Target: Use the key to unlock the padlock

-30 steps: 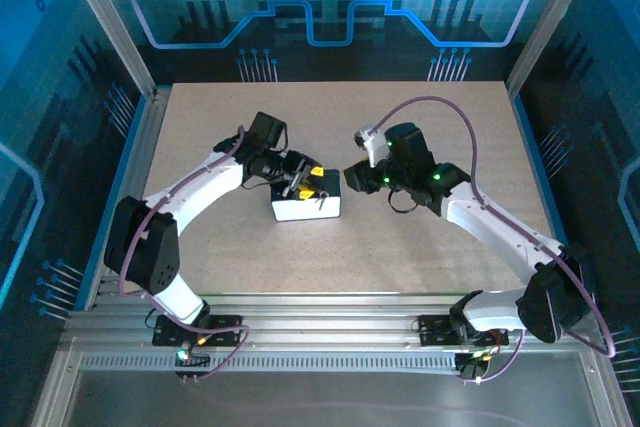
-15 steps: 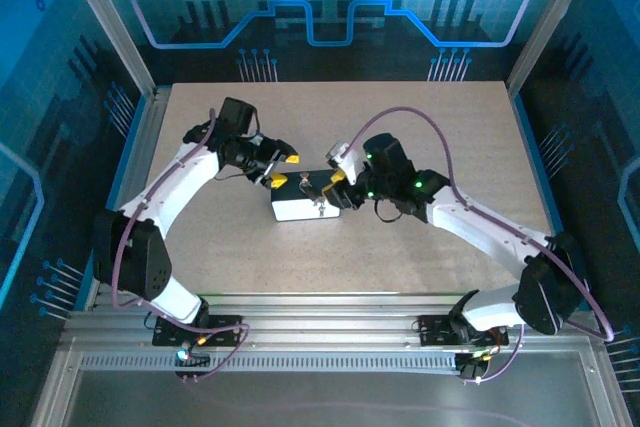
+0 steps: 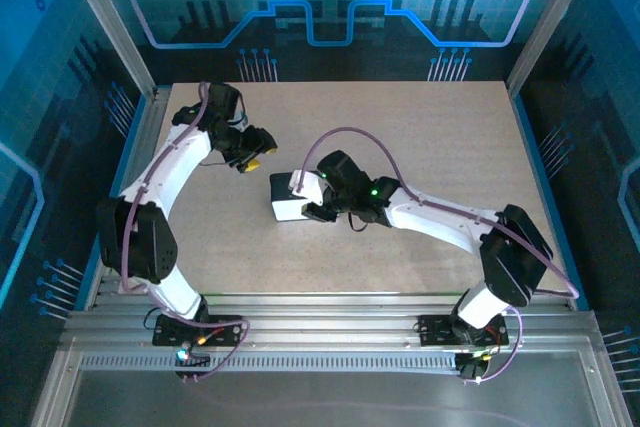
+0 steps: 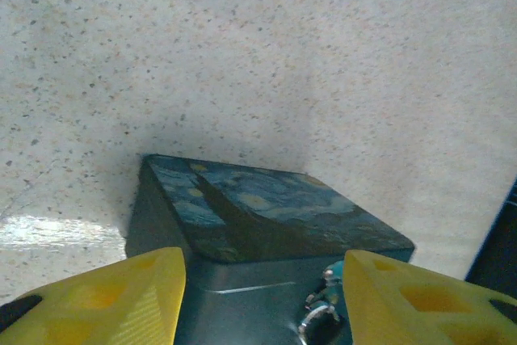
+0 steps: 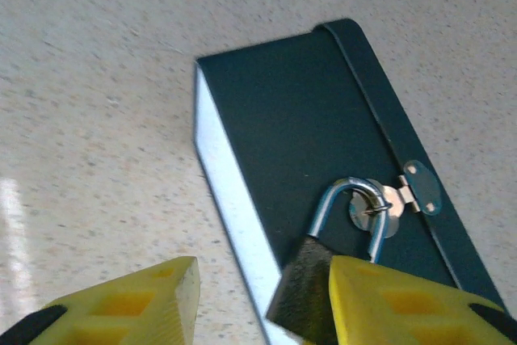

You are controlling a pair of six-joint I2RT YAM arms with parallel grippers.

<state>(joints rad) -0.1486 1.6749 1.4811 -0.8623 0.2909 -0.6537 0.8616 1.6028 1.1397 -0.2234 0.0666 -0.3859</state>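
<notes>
Speckled table [image 3: 450,147], dark tin [image 5: 307,119] with padlock [image 5: 311,268]

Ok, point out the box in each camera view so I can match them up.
Top external: box mid-table, slightly left of centre.
Left wrist: box bottom centre, painted lid up.
Right wrist: box across the right half, padlock hanging from its clasp.
Shared landmark: the speckled table under it.

The left gripper [image 3: 253,159] has drawn away from the dark rectangular tin box [image 3: 284,211], and the right gripper [image 3: 308,202] now hovers over it.
</notes>
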